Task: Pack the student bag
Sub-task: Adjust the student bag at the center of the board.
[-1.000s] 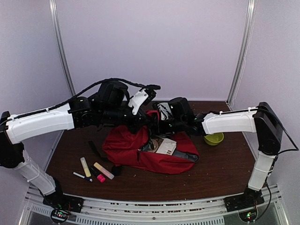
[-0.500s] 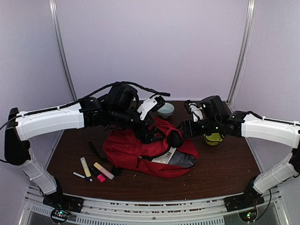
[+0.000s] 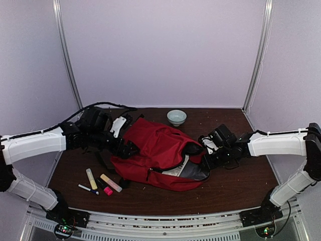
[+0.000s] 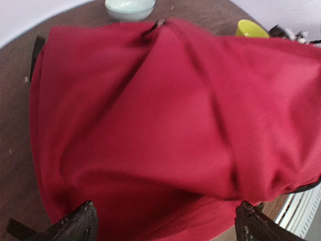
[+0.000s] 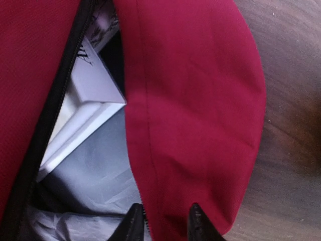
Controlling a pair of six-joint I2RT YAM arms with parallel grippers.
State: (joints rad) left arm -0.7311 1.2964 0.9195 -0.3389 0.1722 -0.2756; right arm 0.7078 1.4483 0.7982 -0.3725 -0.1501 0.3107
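Student bag (image 3: pixel 158 148), large red fabric backpack: centred on brown wooden table (image 3: pixel 241 191), lengthwise between arms, mouth at right gripper (image 5: pixel 165 223), narrowed around its rim, clamp uncertain; left gripper (image 4: pixel 169 223) spread wide, opposite end.

The white book (image 5: pixel 88 93) inside the red student bag (image 5: pixel 190 100) has a few dark letters on its cover. They are small, tilted and blurry, so they cannot be read. No other words or numbers can be read.

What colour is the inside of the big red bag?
Grey. The student bag has a grey lining, clearest in the right wrist view.
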